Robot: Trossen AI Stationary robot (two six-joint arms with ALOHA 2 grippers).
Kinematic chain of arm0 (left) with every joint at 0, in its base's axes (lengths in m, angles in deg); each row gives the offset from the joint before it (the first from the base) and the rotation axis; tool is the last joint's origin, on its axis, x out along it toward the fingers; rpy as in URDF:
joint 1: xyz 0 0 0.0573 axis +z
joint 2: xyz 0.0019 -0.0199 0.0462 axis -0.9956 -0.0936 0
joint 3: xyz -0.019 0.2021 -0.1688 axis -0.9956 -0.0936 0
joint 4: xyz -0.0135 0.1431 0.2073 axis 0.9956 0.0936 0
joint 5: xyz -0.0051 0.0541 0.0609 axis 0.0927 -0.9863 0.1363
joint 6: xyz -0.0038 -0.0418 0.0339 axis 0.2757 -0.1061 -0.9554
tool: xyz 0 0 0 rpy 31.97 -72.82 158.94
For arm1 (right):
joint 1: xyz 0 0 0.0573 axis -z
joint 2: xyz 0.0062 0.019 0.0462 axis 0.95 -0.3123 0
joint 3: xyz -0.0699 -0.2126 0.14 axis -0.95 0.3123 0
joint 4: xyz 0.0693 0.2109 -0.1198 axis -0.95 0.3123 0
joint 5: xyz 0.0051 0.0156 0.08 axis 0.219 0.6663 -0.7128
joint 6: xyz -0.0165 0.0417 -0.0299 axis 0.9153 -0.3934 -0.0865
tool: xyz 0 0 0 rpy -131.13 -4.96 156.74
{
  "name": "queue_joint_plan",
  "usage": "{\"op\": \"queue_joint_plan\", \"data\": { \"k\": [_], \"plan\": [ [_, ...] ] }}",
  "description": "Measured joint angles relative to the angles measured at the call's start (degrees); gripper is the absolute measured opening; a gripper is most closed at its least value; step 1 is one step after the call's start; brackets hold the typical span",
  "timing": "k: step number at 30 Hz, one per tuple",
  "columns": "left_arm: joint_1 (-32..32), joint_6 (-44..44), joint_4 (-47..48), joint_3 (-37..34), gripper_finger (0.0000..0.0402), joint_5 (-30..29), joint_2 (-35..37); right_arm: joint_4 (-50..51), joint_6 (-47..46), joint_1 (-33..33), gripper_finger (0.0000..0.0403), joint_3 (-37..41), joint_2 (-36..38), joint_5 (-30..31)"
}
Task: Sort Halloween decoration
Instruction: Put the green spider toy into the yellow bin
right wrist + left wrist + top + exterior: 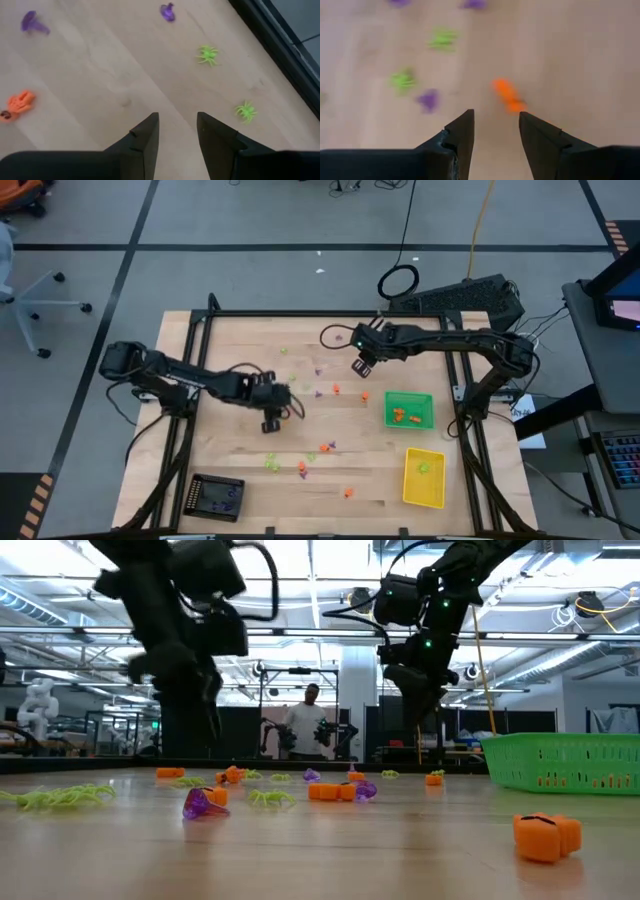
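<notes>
Nearest to us in the low view, an orange trinket (546, 836) lies on the wooden table (250, 480), and a little farther in sit a purple piece (203, 803), a pair of orange ones (330, 791) and a lime green spider (60, 797) off to one side. From above we see the three trays along the near and right parts of the table: the black tray (217, 497) at the near left corner with a few small pieces in it, the yellow tray (423, 476) at the near right holding a green piece, and the green tray (409, 409) just beyond it holding orange pieces. The remaining trinkets are scattered loose over the middle of the table, orange, purple (319, 393) and green ones (283, 352) mixed together. The left gripper (272, 420) hangs above the middle of the table; in its wrist view we see its fingers (459, 135) parted with nothing between them, and an orange trinket (508, 95) lying on the wood just ahead of the tips. The right gripper (362, 366) hovers over the far middle of the table, its fingers (145, 137) also apart and empty, with green spiders (207, 54), purple pieces (168, 12) and an orange figure (19, 104) spread on the wood beyond them. Farthest off, past the table, a person (307, 725) stands in the room.
</notes>
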Motion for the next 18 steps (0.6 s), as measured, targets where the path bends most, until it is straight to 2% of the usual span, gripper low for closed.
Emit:
{"op": "queue_joint_plan", "data": {
  "k": [3, 8, 12, 18],
  "plan": [
    [-4.27, 2.5, 2.42, -0.15, 0.0158, 1.88, -0.07, -0.45, 1.09, -0.72, 0.0118, 0.0, 0.0, 0.0],
    [-8.74, 3.84, 3.5, -0.73, 0.0158, 1.75, -0.07, -2.97, 3.15, -1.34, 0.0118, 0.0, 0.0, -0.02],
    [-9.22, 4.32, 1.25, -2.06, 0.0158, -0.94, -0.19, -3.86, 4.02, -1.45, 0.0118, 0.0, 0.0, -0.22],
    [-7.84, 5.44, -0.86, -3.48, 0.0158, -1.02, -1.36, -3.45, 4.02, -1.58, 0.0118, 0.0, 0.0, -0.23]
  ]
}}
